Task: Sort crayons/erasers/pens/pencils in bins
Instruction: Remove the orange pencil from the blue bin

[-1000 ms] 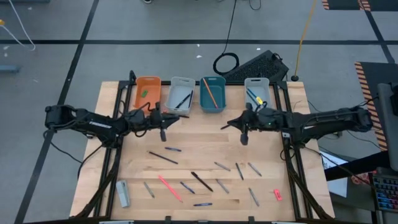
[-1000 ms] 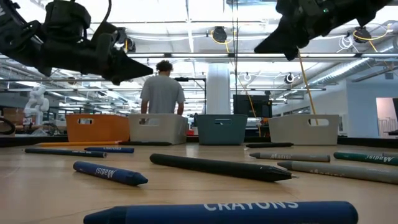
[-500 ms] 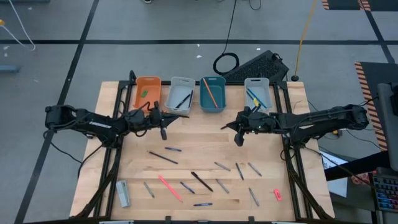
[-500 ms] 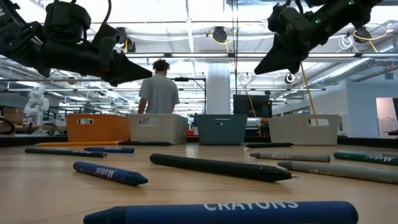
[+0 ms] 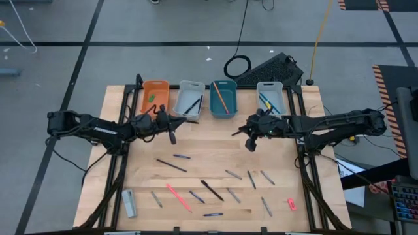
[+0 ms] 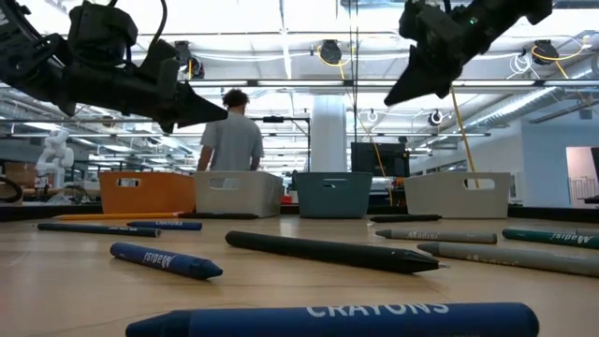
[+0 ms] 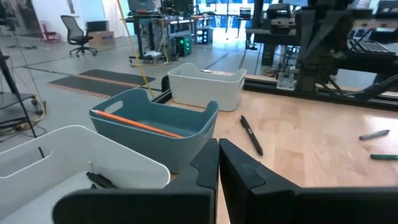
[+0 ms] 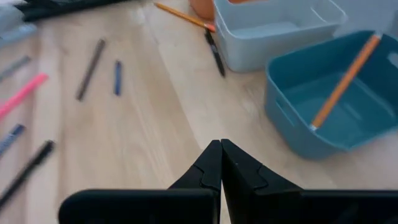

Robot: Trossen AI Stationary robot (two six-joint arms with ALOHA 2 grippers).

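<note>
Four bins stand in a row at the table's far edge: orange (image 5: pixel 155 95), pale grey (image 5: pixel 190 97), teal (image 5: pixel 223 97) and pale grey (image 5: pixel 269 94). A green eraser (image 5: pixel 151 98) lies in the orange bin. The teal bin holds an orange pencil (image 8: pixel 344 79). A pink-red eraser (image 5: pixel 290 204) lies on the table's near right. Pens, pencils and crayons (image 5: pixel 211 190) lie scattered over the near half. My left gripper (image 5: pixel 172 136) hangs shut above the table in front of the first grey bin. My right gripper (image 5: pixel 248 145) hangs shut in front of the teal bin. Both hold nothing.
A black pen (image 7: pixel 252 134) lies on the table between the teal and right grey bins. An orange pencil (image 8: pixel 183 15) and a black pen (image 8: pixel 214 53) lie by the orange and grey bins. A grey block (image 5: pixel 128 202) lies near left. A person (image 6: pixel 227 140) stands beyond the table.
My right gripper has gone a little down, staying shut and above the table.
</note>
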